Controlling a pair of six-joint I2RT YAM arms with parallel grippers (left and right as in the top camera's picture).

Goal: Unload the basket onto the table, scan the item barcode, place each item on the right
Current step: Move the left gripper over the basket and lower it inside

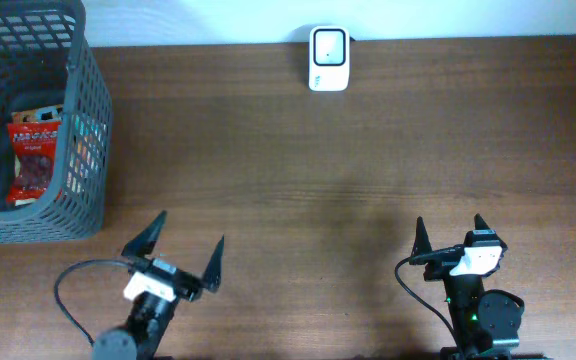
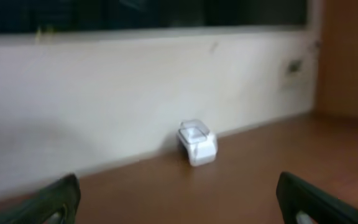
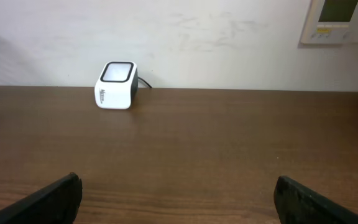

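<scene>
Step 1, nothing picked yet. Left gripper [image 1: 190, 228] & right gripper [image 1: 450, 222] both released, empty. Red snack packet [image 1: 34, 160] lies inside grey mesh basket [image 1: 93, 120], well apart from left gripper, up & to its left. Next, prob.: left arm reaches over basket rim, grabs packet, then presents barcode to white scanner [image 1: 328, 58] by back wall.

Looks like a shop checkout set-up: barcode scanner [image 1: 328, 58] and grey shopping basket [image 1: 88, 130] on a wooden table [image 1: 368, 170].
</scene>
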